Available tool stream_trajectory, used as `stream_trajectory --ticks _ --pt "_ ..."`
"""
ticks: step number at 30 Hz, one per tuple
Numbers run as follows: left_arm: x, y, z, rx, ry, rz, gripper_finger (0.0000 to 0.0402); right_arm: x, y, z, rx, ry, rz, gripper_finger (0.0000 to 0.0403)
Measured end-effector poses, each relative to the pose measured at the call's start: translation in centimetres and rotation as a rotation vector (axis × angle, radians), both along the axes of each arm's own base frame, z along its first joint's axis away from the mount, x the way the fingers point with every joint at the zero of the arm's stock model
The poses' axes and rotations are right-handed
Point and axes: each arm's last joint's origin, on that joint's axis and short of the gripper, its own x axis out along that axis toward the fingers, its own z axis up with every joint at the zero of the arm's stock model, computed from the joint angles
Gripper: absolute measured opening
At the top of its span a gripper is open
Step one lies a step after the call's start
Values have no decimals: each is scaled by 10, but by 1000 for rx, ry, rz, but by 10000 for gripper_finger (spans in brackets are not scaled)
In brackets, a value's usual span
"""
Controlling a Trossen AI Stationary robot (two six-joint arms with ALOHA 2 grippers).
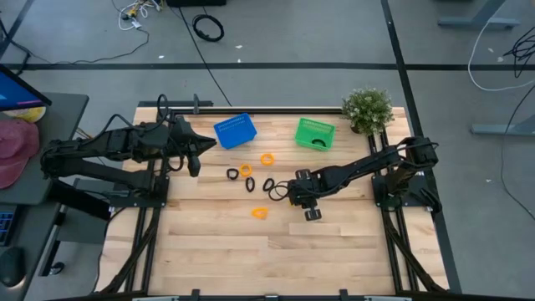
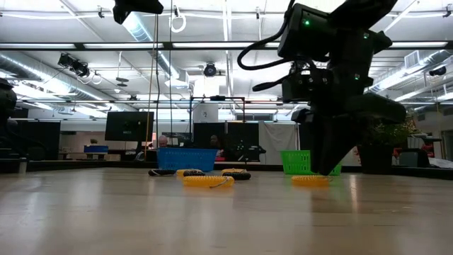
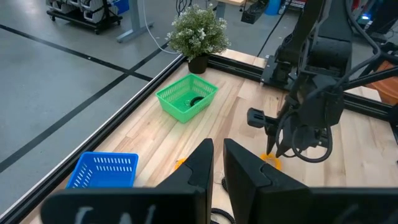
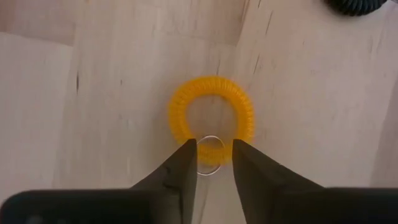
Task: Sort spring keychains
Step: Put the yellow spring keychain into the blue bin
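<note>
Reaching arm: the right gripper [image 4: 214,163] is low over the pale wooden slatted surface [image 1: 334,242], near its middle, its fingers partly open and set either side of the near rim of an orange coiled spring keychain [image 4: 211,115] with a small metal ring.
Grip: whether the fingers pinch the coil or only straddle it, I cannot tell.
Waiting arm: the left gripper [image 3: 216,163] hangs beside the blue plastic basket [image 1: 235,130], fingers nearly together, holding nothing.
Loose keychains: other orange coiled loops [image 1: 267,159] and black coiled loops [image 1: 233,174] lie scattered on the surface between the baskets and the right gripper.
Green plastic basket [image 1: 314,133]: holds one black loop, next to a small potted plant [image 1: 368,109].
</note>
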Motion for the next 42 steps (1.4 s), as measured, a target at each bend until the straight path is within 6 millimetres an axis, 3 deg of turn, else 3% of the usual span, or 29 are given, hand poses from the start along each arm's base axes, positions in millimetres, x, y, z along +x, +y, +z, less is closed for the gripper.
stream_trajectory --ticks 8,19,23,27,33,38,42 --pt "0 0 0 0 0 0 42 -1 2 0 46 16 16 75" --pt "0 0 0 0 -1 0 42 1 2 -6 45 30 18 138" --pt "0 0 0 -1 -1 1 42 2 2 -13 33 47 15 141" --pt "0 0 0 0 -1 1 42 2 2 -13 18 43 12 106" --pt "0 0 0 0 -1 0 42 3 1 -8 4 60 8 14" --pt "0 0 0 0 0 0 42 9 2 5 -22 53 13 14" --pt "0 0 0 0 -1 0 42 15 2 34 -35 76 46 5"
